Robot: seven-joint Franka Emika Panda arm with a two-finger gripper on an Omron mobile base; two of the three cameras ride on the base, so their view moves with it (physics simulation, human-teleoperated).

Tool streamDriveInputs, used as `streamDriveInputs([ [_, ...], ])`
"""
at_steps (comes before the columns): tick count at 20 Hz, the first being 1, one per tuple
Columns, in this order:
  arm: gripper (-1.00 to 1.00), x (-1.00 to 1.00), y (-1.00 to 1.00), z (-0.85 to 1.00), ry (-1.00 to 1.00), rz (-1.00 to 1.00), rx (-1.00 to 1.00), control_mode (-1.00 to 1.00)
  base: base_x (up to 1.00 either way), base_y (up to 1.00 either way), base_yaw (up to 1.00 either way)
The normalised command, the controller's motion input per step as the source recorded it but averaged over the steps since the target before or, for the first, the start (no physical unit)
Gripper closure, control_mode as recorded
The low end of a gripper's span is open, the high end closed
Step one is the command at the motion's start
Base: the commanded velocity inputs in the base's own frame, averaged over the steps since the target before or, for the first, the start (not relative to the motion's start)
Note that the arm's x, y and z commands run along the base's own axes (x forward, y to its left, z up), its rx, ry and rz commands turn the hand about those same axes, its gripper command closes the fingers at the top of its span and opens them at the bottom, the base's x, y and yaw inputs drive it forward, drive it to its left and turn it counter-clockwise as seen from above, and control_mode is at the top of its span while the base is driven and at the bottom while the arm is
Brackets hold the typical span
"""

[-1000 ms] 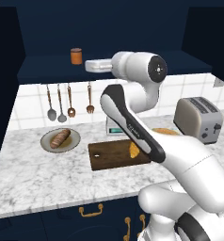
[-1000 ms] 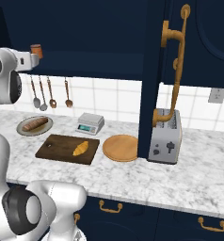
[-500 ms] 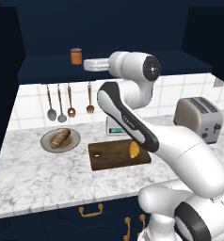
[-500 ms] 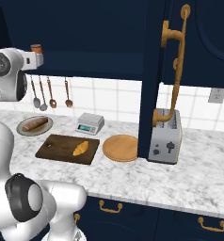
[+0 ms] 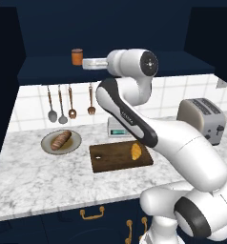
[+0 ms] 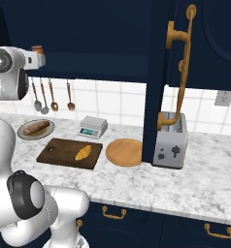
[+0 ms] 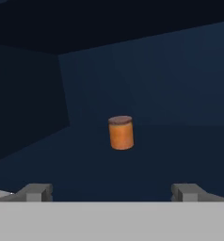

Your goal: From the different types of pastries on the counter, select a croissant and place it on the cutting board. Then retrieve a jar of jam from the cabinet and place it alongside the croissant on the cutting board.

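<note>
Jar of jam [image 7: 121, 133] upright in the cabinet [image 7: 180, 80] recess, wide-open end effector [image 7: 111, 192] short of it.

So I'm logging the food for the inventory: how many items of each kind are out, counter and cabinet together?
Small golden-yellow curved croissant on the dark brown wooden cutting board: 1
Longer brown loaf-like pastry on the round plate: 1
Orange-brown cylindrical jam jar on the cabinet shelf: 1
Total: 3

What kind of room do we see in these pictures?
It looks like a home kitchen, rendered in simulation. A marbled counter carries a toaster and a cutting board, utensils hang on the tiled wall, and a jar of jam stands in a navy cabinet.
</note>
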Motion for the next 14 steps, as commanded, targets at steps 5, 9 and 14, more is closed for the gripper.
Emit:
streamDriveInputs([
  [5,-1.0,0.15,0.01,0.0,0.0,0.0,0.0,-1.0,0.0,0.0,0.0],
  [9,-1.0,0.24,0.04,0.0,0.0,0.0,0.0,-1.0,0.0,0.0,0.0],
  [14,-1.0,0.06,0.0,0.0,0.0,0.0,0.0,-1.0,0.0,0.0,0.0],
])
